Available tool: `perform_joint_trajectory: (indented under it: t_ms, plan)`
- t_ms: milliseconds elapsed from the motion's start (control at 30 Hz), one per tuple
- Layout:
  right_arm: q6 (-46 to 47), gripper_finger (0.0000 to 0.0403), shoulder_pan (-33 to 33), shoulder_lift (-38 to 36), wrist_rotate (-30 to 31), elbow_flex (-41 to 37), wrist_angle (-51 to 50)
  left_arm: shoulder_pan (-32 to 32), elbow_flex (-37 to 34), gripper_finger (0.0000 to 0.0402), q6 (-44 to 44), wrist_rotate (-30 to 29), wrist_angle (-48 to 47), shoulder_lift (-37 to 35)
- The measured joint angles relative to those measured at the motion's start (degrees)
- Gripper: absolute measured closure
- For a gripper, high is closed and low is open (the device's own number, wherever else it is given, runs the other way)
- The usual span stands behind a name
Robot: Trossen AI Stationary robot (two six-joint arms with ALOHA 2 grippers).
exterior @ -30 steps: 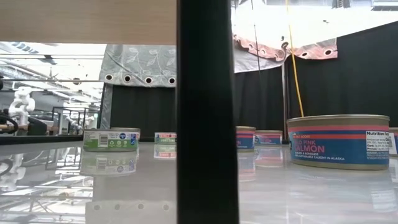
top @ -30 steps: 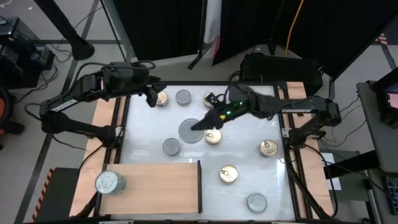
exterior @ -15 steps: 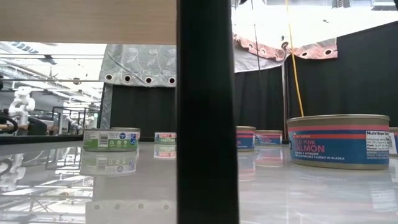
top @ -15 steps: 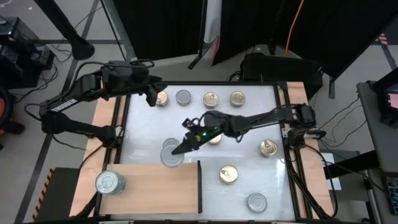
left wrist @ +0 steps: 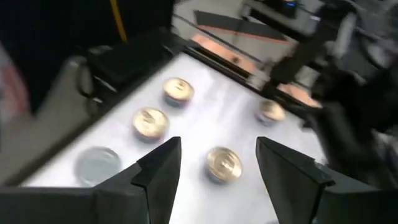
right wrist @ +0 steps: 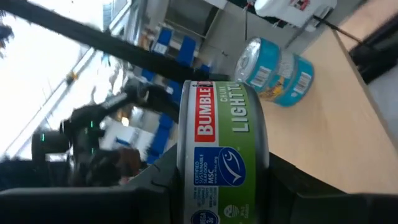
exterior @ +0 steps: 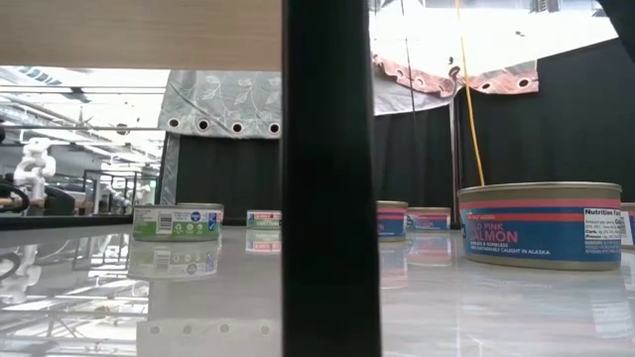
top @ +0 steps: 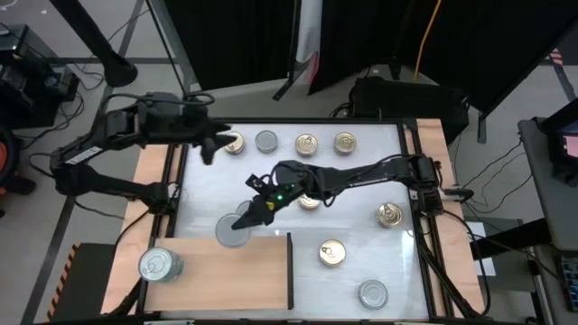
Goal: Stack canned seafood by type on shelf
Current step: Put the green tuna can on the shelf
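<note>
Silver-lidded blue-labelled round tin (top: 159, 264) is seen standing on the far-left part of the light-brown wooden shelf board (top: 226, 271), which lies at the near-left of the white table (top: 361, 217). Left gripper (top: 206, 150) is held over the table's far-left corner, fingers (left wrist: 160, 171) spread apart with nothing between them. Along the far edge a row is laid out: gold pull-tab tin (top: 235, 143), plain silver-lidded tin (top: 265, 141), two more gold-lidded tins (top: 307, 143) and (top: 344, 142). Right gripper (top: 246, 217) is reached across to mid-table, fingers clamped on a green-labelled Bumble Bee tin (right wrist: 221, 155), carried just above the shelf's far edge; another silver tin on the table beneath it is partly hidden. Further gold-lidded tins are scattered right of centre: (top: 310, 200), (top: 331, 254), (top: 390, 214). One silver-lidded tin (top: 372, 293) sits at the near-right. In the low view a blue pink-salmon tin (exterior: 541, 224) is seen closest, right of the shelf's dark edge (exterior: 330, 178).
</note>
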Motion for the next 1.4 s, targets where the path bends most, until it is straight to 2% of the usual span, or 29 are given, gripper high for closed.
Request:
perform_joint_trajectory:
  t_ms: [133, 233, 333, 533, 700, 867, 1000, 1200, 1400]
  plan:
    - [-4.20, 0.0273, -0.90, 0.00, 0.03, 3.42, -4.94, -1.31, 0.00, 0.0187, -5.77, 4.59, -3.05, -4.23]
    - [-1.38, 0.0273, -1.61, 0.00, 0.45, 4.73, -5.49, -2.15, 0.00, 0.0187, -12.72, 8.19, -5.45, -7.70]
    - [0.87, 0.0273, -2.11, 0.00, 1.28, 5.13, -5.57, -2.55, 0.00, 0.0187, -20.98, 14.60, -9.06, -10.34]
    - [2.52, 0.0273, -2.88, 0.00, 1.79, 5.11, -4.09, -3.84, -1.53, 0.0187, -34.76, 24.02, -12.57, -13.12]
    - [2.60, 0.0273, -3.36, 0.02, 1.91, 5.09, -2.58, -4.54, -3.01, 0.0175, -37.03, 25.61, -12.73, -13.40]
    - [2.61, 0.0273, -3.82, -0.09, 2.26, 5.11, -1.95, -4.75, -7.19, 0.0124, -37.07, 27.30, -7.33, -13.16]
    - [2.51, 0.0273, -3.90, -0.07, 4.99, 5.09, -1.96, -5.68, -11.22, 0.0092, -37.04, 28.41, -1.53, -12.03]
    - [2.51, 0.0273, -4.29, -0.07, 6.39, 5.09, -2.05, -7.98, -14.84, 0.0086, -36.83, 29.39, 3.32, -10.61]
    - [2.51, 0.0273, -5.23, -0.07, 6.37, 5.09, -2.01, -10.37, -15.41, 0.0087, -35.32, 29.47, 5.40, -9.31]
